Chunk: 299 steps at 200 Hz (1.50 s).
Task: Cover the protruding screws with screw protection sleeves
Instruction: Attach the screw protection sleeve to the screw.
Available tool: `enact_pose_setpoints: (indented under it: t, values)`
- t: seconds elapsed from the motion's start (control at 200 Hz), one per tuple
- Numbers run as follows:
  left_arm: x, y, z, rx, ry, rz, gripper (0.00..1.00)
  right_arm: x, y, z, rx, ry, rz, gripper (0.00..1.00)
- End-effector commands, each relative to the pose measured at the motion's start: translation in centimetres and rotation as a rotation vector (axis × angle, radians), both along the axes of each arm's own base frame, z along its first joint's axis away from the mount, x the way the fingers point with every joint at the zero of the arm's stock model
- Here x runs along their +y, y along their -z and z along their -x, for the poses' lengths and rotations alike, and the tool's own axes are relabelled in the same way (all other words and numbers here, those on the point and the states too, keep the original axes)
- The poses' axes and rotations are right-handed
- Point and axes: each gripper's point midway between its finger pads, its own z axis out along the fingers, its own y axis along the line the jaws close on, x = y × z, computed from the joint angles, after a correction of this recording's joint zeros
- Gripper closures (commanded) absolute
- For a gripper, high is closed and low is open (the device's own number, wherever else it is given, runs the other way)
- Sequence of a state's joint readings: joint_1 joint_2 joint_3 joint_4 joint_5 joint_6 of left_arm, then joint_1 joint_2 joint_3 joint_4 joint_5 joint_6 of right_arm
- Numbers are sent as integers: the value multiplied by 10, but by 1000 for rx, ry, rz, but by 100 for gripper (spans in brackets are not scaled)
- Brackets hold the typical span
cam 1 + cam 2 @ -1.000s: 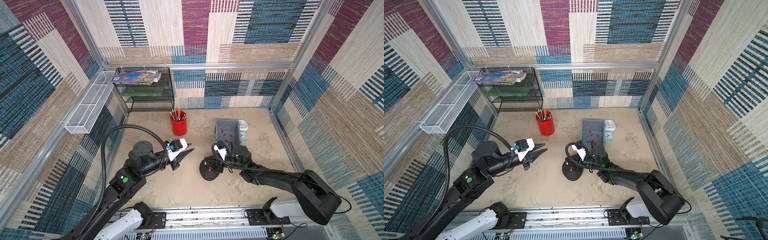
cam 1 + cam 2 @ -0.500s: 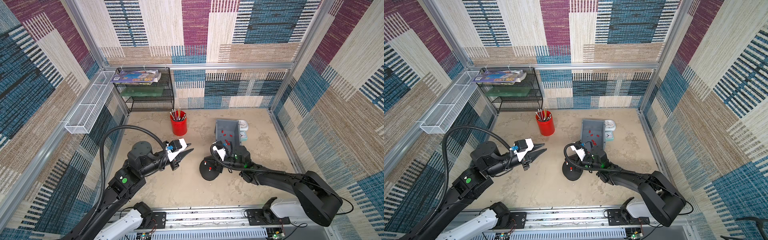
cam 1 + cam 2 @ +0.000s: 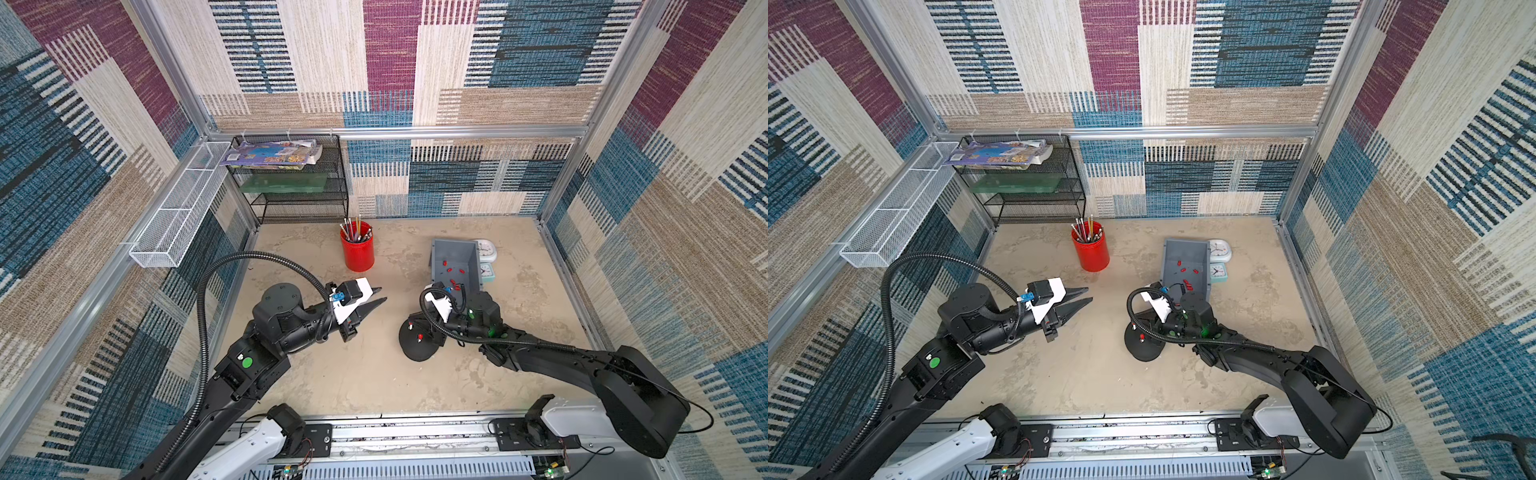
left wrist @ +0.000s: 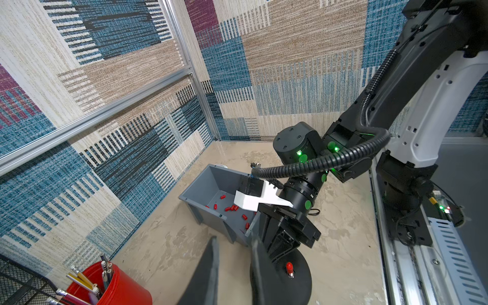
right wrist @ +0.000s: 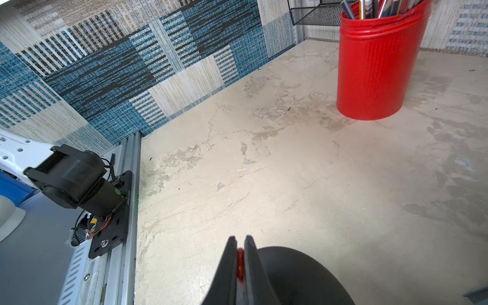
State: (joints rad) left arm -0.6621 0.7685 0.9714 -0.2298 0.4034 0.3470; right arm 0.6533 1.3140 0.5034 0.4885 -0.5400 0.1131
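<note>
Pinching one red sleeve [image 5: 240,260] at the black dome [image 5: 295,274], the right jaws are clenched on it, beside one other capped screw [image 3: 419,336]. Left jaws hang parted, empty, over the worktop [image 3: 374,382]. Farther back, spare sleeves [image 3: 451,272] litter the grey bin [image 3: 453,249].

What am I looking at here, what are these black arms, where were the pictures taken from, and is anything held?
Two robot arms work on a beige table inside a patterned booth. Two pictures come from two cameras overhead; the others from a camera on each arm's wrist. On the table: a red cup of pencils, a grey bin with tiny loose red sleeves, two small clocks, and a black dome with one other stud visibly capped in red. The right gripper is shut on one red sleeve over the dome. The left gripper is open and empty.
</note>
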Motion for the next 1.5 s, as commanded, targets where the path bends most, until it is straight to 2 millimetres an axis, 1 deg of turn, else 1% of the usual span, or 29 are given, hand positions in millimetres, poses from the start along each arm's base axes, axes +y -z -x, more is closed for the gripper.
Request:
enact_pose_setpoints:
  t: [0.0,0.19,0.366,0.616,0.846,1.037,1.322,1.493]
  values:
    - [0,-4,3,-25,16,1,78,-3,18,2,41,3,67,90]
    - [0,-5,4,-27,19,2,78,0,19,3,35,2,93,90]
    - [1,-6,4,-29,16,3,78,-3,21,3,35,25,116,90]
    - [1,-6,5,-31,16,3,78,-5,18,4,31,28,115,89]
    - [1,-7,4,-31,16,5,78,-2,15,10,17,1,115,89]
    - [1,-7,5,-31,17,5,78,-4,8,12,-9,7,104,89]
    - [1,-7,5,-31,20,4,78,-3,7,17,-17,-9,106,87]
    - [1,-6,5,-29,20,1,78,-2,7,22,-29,-22,111,89]
